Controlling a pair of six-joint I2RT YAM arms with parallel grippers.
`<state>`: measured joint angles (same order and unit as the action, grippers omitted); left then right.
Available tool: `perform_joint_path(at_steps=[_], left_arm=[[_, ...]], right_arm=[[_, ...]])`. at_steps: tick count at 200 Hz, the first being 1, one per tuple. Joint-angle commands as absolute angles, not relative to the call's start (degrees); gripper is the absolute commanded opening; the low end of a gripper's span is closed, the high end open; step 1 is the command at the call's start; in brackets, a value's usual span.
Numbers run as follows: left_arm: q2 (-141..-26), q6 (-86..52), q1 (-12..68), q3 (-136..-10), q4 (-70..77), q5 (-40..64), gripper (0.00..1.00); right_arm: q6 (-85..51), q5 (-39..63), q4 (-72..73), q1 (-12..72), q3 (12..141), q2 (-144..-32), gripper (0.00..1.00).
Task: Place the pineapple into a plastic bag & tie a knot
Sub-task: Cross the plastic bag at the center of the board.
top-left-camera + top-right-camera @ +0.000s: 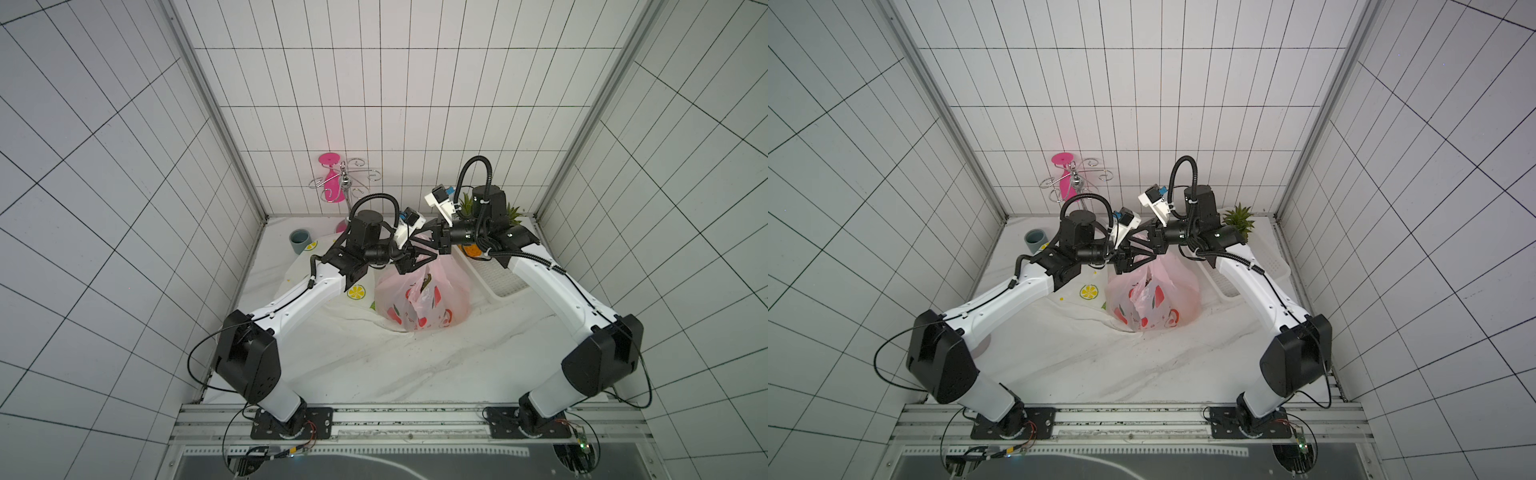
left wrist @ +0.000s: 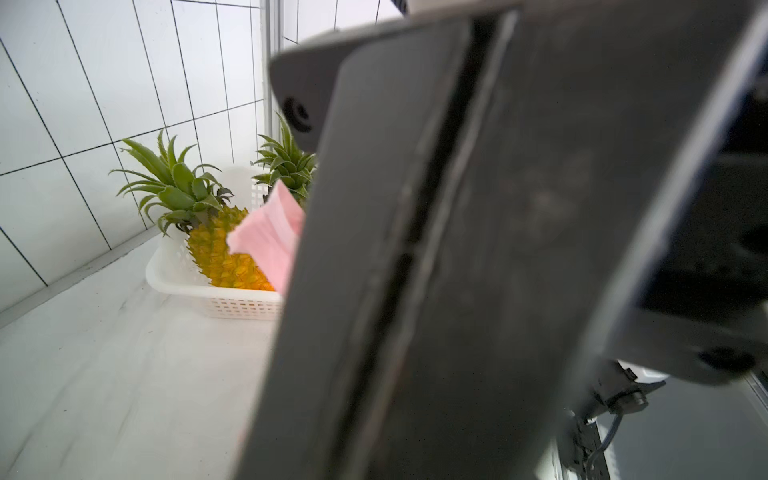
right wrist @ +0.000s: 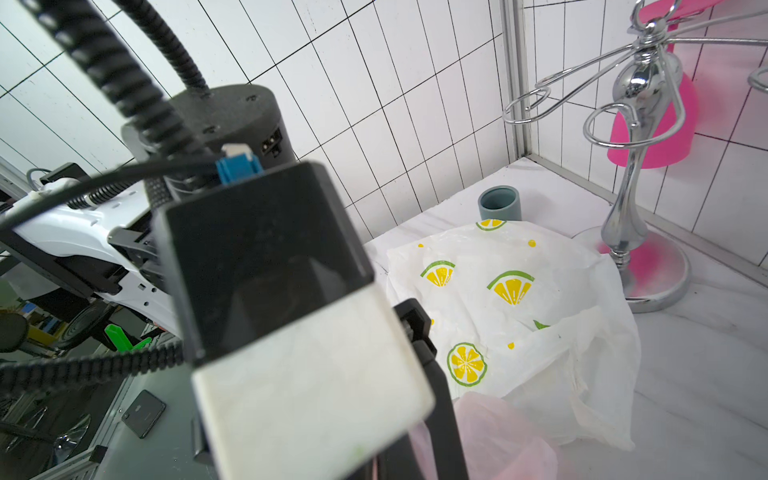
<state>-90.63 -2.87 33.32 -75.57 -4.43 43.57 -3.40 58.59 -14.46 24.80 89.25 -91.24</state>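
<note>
**Bag filled, knot not yet made**

One pineapple [image 2: 226, 257] lies in the white basket [image 2: 232, 307] at the far right of the table, with a second green crown [image 2: 286, 166] behind it. The pink plastic bag [image 1: 419, 303] stands at the middle of the table and bulges. A dark green shape shows at its mouth in both top views, so a pineapple is probably already inside.

By my judgement the placing is done and the tying is in hand. The bag's top is drawn up to a peak between the two grippers, but no finished knot shows. The right gripper [image 1: 417, 247] has its jaws together at that peak. The left gripper [image 1: 409, 266] crosses just beside it. Whether its jaws are apart or together I cannot tell. What is left is to cross the handles, pull them tight and let go.

No brand or word can be read anywhere. The pink bag carries only red fruit pictures. The white bag [image 3: 519, 299] lies left of it, near the grey cup [image 3: 498, 203] and the chrome stand [image 3: 631, 174], and carries lemon slices.
</note>
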Motion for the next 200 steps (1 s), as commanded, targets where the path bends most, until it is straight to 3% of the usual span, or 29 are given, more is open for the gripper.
perform_joint_path(at_steps=[1, 46, 83, 104, 129, 145, 200], left_arm=[[-88.17, -8.32, 33.62, -73.43, 7.47, 43.51, 0.33], [-88.03, -11.53, 33.62, -71.00, 12.63, 43.21, 0.02], [-88.28, -11.16, 33.50, -70.15, 12.31, 42.97, 0.00], [-88.53, -10.47, 33.32, -70.22, 11.06, 42.55, 0.00], [-88.50, -10.03, 33.24, -70.18, 10.65, 42.27, 0.00], [-88.51, -10.10, 33.35, -70.07, 10.85, 42.53, 0.00], [-88.60, -9.85, 33.49, -70.22, 10.92, 43.45, 0.00]], right_arm=[[-3.78, 59.95, -12.57, 25.39, 86.27, -91.58, 0.00], [-5.33, 54.88, -12.74, 24.67, 85.04, -89.98, 0.00], [-12.03, 45.84, -9.32, 19.84, 82.69, -83.13, 0.47], [-14.15, 38.57, -9.01, 18.27, 81.12, -78.07, 0.65], [-17.89, 27.91, -10.40, 15.93, 79.04, -74.53, 0.78], [-19.81, 26.00, -11.07, 13.48, 77.69, -74.13, 0.80], [-22.23, 34.18, -9.41, 12.77, 76.24, -77.10, 0.82]])
